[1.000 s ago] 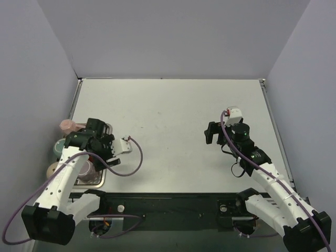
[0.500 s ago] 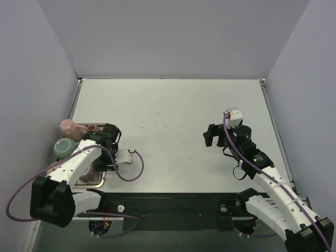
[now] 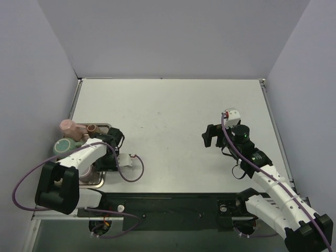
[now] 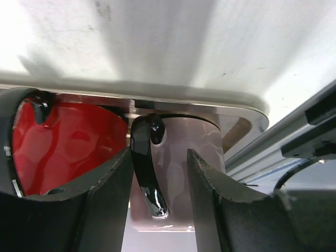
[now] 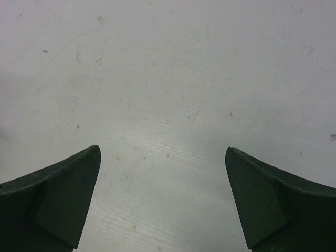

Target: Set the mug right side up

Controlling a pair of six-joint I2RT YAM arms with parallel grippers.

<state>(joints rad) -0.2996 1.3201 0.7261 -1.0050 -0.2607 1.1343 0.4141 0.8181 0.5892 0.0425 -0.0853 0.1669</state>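
The left end effector hangs low over the tray, jaws partly apart and straddling the black handle of a mauve mug. The handle sits close against the left finger, while a strip of the mug's wall shows between it and the right finger, so I judge nothing is gripped yet.

The handle's long axis runs nearly in line with the fingers, tilted slightly, its upper end by the tray's far rim. The mug lies directly ahead of the jaws and inside the tray. From this view I cannot tell which way its mouth faces. Closing on the handle looks like the step in hand; the turn itself is not yet done.

Just left of the mauve mug, within the tray, a red mug crowds the left finger, and could be nudged as the jaws close.

In the overhead view, a pink mug and a green one are in the tray, at its left side.

Well apart from the tray, across the tabletop, the right end effector hovers with jaws fully wide over bare surface, holding nothing. Of the 2 arms, the left is plainly nearer the mug.
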